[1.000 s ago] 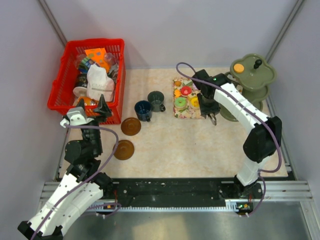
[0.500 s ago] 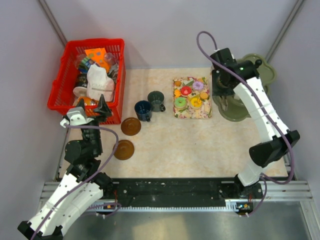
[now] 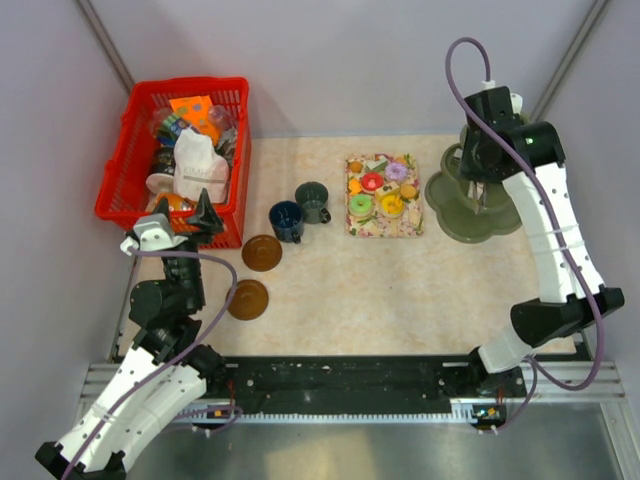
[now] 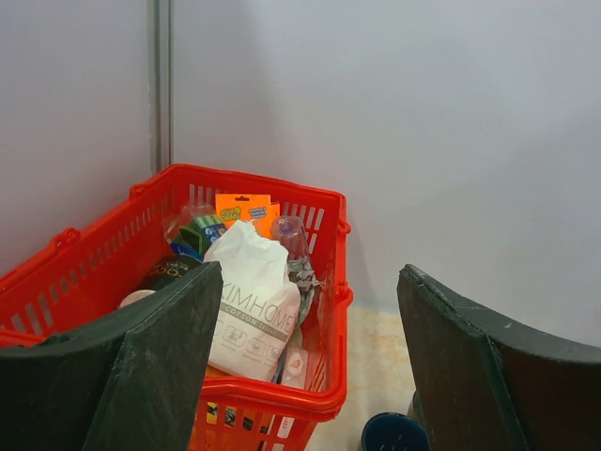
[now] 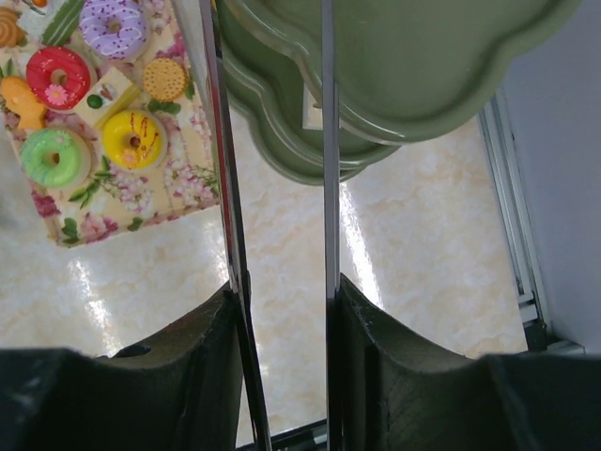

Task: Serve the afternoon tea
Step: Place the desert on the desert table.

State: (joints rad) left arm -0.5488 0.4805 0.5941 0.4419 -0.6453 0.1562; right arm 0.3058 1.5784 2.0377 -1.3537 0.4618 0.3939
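The olive-green three-tier stand [image 3: 455,220] is being shown at the upper right of the top view, on the table [image 3: 400,290]. Just to its left, toy pastries [image 3: 378,190] are being carried on a flowered tray [image 3: 385,228]. Further left, a navy mug [image 3: 287,221] and a dark-green mug [image 3: 313,201] are being shown side by side near the centre. Two brown saucers [image 3: 262,252] are lying below and to the left of them, apart from each other.

The right gripper [image 3: 481,190] is being held over the stand. In the right wrist view, thin metal tongs [image 5: 218,141] are being squeezed between its narrow jaws. The two blades run up the frame across the stand's rim.

At the left, the left gripper [image 3: 195,215] is being held with its jaws wide apart and nothing between them. It is facing a red basket [image 4: 282,399] of mixed clutter.
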